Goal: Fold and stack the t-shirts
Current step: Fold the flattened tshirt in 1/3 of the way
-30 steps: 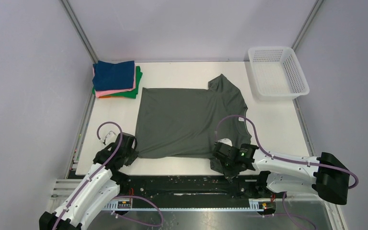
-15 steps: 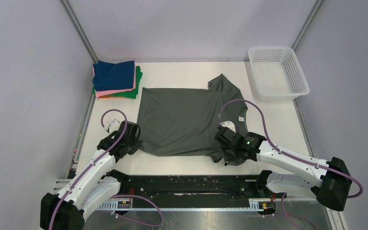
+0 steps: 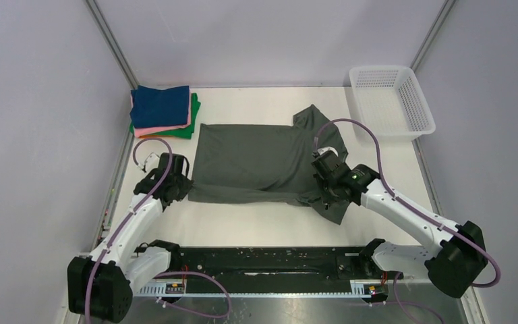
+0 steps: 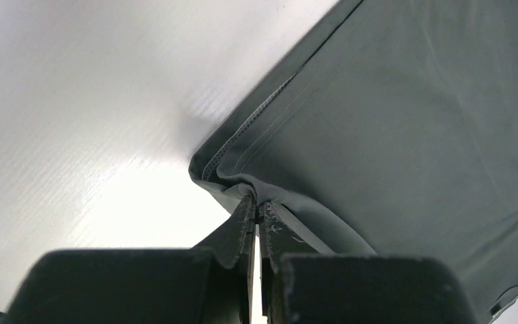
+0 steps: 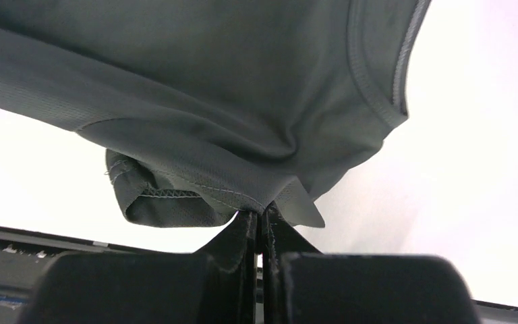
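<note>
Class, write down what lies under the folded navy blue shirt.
Edges of a pink shirt, an orange shirt and a green shirt show beneath the navy blue shirt. Their covered middles, and any further layers, are hidden.

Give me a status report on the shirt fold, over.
Left gripper shut on grey-green shirt, near left corner; right gripper shut on its near right side. Near hem held off the table. Folded stack and basket out of the way, far corners.

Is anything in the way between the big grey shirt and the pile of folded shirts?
Nothing visible. The left gripper and right gripper pinch the grey shirt, and nothing sits between it and the folded pile.
</note>
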`<control>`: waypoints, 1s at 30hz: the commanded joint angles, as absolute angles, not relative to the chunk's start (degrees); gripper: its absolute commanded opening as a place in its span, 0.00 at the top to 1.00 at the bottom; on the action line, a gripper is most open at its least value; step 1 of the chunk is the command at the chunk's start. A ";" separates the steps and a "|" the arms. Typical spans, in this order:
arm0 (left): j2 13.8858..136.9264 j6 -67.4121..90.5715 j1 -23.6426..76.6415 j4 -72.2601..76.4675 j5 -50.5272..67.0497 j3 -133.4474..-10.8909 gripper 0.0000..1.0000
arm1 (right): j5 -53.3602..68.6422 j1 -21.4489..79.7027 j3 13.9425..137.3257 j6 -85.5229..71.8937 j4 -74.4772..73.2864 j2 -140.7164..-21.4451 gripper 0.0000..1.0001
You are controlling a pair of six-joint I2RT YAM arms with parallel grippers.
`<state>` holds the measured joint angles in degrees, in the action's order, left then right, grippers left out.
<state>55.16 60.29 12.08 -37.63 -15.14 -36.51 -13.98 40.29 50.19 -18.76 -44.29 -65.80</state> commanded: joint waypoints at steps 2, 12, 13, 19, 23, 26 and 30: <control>58.62 57.36 9.77 -32.34 -14.25 -40.95 1.00 | -15.26 36.58 54.05 -13.60 -42.60 -68.46 1.00; 69.95 55.76 8.53 -28.13 -12.86 -45.70 1.00 | -17.10 33.21 60.77 -2.02 -40.78 -81.30 1.00; 71.00 55.68 8.46 -27.91 -12.91 -46.23 1.00 | -19.22 33.21 61.35 -0.62 -40.29 -83.02 1.00; 76.29 54.95 7.88 -26.94 -11.97 -48.60 1.00 | -20.70 32.81 65.53 19.74 -31.05 -91.31 1.00; 78.09 54.67 7.44 -26.41 -11.93 -49.70 1.00 | -21.55 32.71 68.44 27.66 -31.61 -94.65 1.00; 79.60 54.62 7.32 -25.90 -12.08 -50.41 1.00 | -19.72 32.67 69.17 30.87 -31.58 -96.97 0.99; 82.06 54.44 6.95 -25.90 -12.17 -51.94 1.00 | -19.46 32.67 71.44 32.42 -30.82 -100.34 0.95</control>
<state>80.38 55.24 7.64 -28.49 -12.14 -48.62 -19.35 33.06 67.70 26.87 -32.14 -97.41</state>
